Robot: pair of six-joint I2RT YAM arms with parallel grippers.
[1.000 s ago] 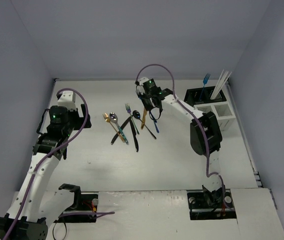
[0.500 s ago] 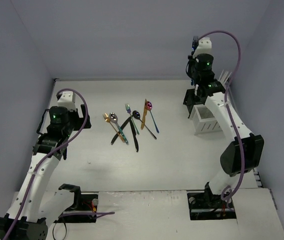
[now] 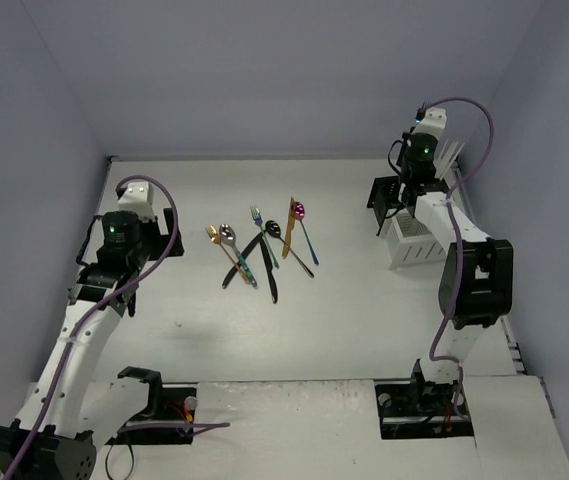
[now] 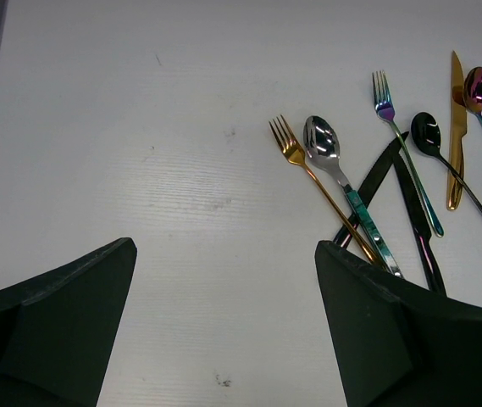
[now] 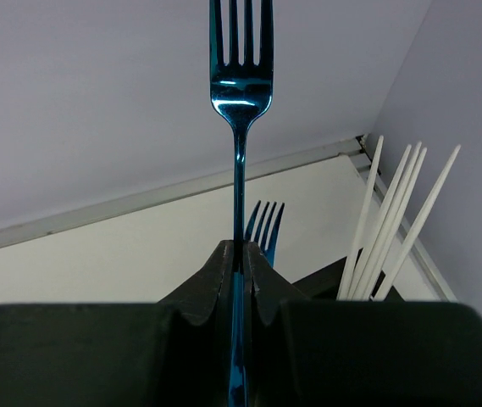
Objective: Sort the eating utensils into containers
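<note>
Several eating utensils lie in a loose pile at mid-table: a gold fork (image 4: 296,157), a silver spoon (image 4: 324,144), a bluish fork (image 4: 385,97), a black spoon (image 4: 427,134), a gold knife (image 4: 457,127) and a magenta spoon (image 4: 478,89). The pile (image 3: 264,245) sits right of my open, empty left gripper (image 4: 224,246), which hovers over bare table. My right gripper (image 5: 239,254) is shut on a blue fork (image 5: 239,85), tines up. It hangs above the black container (image 3: 384,195), where another blue fork (image 5: 263,225) stands. The white container (image 3: 414,240) is just in front.
Several white sticks (image 5: 393,220) lean out of the caddies at the back right, close to my right gripper. The back wall and right wall (image 3: 544,200) stand near the containers. Black knives (image 4: 385,174) cross under the other utensils.
My right arm has carried the blue fork from the pile to the back right, swinging high, then lowering over the black container. The left arm has hardly moved.
</note>
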